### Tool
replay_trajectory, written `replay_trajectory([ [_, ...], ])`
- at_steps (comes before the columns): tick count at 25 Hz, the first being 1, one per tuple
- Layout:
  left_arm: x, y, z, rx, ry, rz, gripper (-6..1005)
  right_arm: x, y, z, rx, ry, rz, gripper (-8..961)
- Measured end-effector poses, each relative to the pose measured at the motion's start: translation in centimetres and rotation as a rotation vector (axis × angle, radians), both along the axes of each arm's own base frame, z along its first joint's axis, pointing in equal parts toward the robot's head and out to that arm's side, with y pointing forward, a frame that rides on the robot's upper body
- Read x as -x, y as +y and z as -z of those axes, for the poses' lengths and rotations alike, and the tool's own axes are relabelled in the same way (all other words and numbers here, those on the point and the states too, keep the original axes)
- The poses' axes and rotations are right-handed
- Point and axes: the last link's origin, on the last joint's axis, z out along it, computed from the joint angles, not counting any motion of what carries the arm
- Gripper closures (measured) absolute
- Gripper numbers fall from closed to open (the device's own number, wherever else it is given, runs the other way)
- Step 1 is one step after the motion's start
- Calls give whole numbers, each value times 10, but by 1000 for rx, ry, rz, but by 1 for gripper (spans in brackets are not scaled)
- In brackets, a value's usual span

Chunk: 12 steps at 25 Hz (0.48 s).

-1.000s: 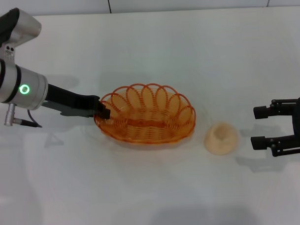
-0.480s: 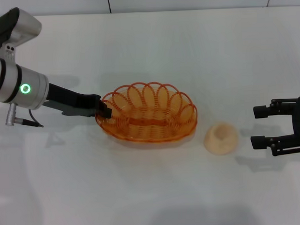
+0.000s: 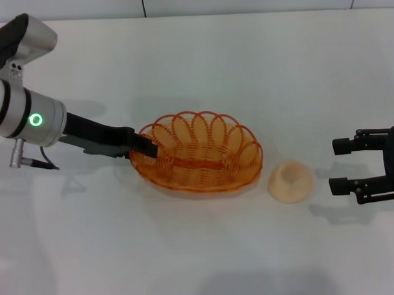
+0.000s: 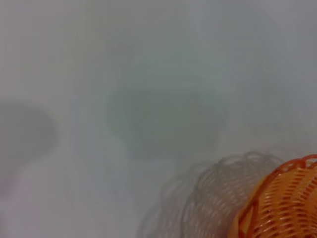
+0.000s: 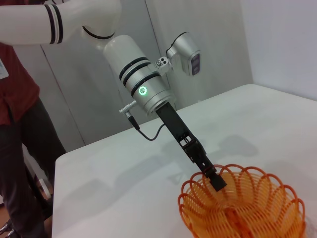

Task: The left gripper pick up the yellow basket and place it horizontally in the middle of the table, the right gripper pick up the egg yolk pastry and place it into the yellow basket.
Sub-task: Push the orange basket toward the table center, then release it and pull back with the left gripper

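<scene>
The yellow basket (image 3: 198, 154) is near the middle of the white table (image 3: 201, 264), long side running left to right. My left gripper (image 3: 146, 148) is opening at the rim at the basket's left end. The right wrist view shows the same: left gripper (image 5: 214, 179) is letting go of the basket's rim. In the left wrist view only an edge of the basket (image 4: 285, 203) shows, with its shadow lying apart on the table. The egg yolk pastry (image 3: 291, 181) sits just right of the basket. My right gripper (image 3: 340, 164) stands open, right of the pastry.
Table's far edge runs along the top of the head view. The right wrist view shows a person in a red shirt (image 5: 15, 94) standing beyond the table's end, behind the left arm (image 5: 148, 89).
My left gripper has carried the basket slightly to the right, closer to the pastry. The right gripper and the pastry have not moved.
</scene>
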Motion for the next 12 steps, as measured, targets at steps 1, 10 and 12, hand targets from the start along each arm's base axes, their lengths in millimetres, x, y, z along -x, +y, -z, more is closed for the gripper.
replay_trajectory([
  [1, 0, 0, 0, -2, 0, 2, 731, 0, 0, 0, 0, 0, 0, 193],
  [10, 0, 5, -5, -47, -20, 50, 196, 0, 0, 0, 0, 1, 0, 194],
  [12, -1, 7, -9, -66, -25, 69, 181, 0, 0, 0, 1, 1, 0, 194],
])
